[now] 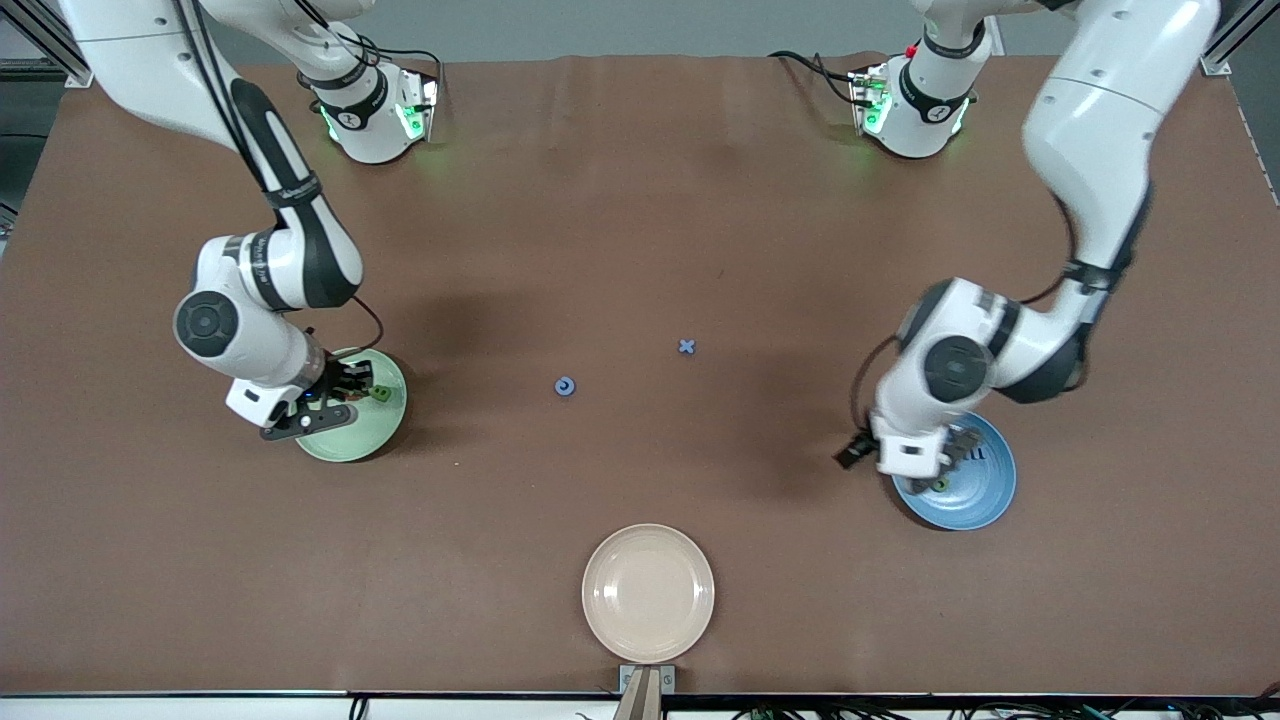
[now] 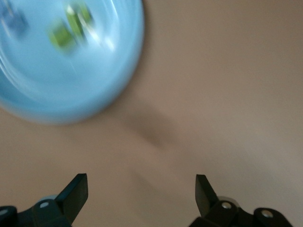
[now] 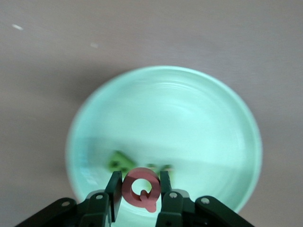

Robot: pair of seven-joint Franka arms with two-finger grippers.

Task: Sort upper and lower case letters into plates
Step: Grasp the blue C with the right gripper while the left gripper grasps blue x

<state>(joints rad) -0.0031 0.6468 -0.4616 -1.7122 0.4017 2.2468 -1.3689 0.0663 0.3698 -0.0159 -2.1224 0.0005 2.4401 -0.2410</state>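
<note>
My right gripper hangs over the pale green plate and is shut on the red letter Q. In the right wrist view two green letters lie in that plate below the fingers; one green letter shows in the front view. My left gripper is open and empty at the edge of the blue plate. The left wrist view shows its jaws over bare table, with the blue plate holding two green letters and a blue letter. A blue x and a blue round letter lie mid-table.
A cream-beige plate sits near the table's front edge, nearer to the camera than the two loose letters. Both arm bases stand at the table's back edge.
</note>
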